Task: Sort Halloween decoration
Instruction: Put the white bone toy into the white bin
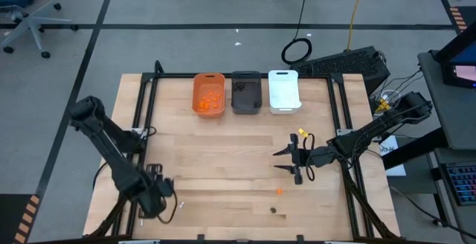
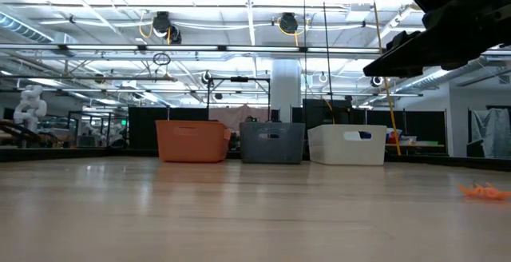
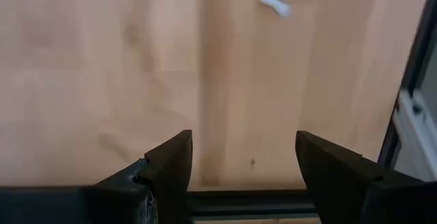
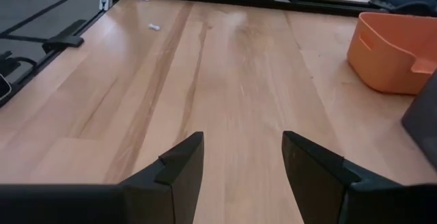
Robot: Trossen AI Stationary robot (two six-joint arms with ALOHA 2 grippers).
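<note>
On the wooden table [image 1: 223, 162], in front of three bins [image 1: 246, 92], both arms hover between picks, the right gripper [image 1: 286, 162] and left gripper [image 1: 169, 199] parted and empty. Next comes a descent onto the white stick [image 3: 274, 4] near the left gripper, lying flat and slantwise.

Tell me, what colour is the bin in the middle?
Dark grey. The middle bin shows best in the high view, between the orange and white ones.
</note>
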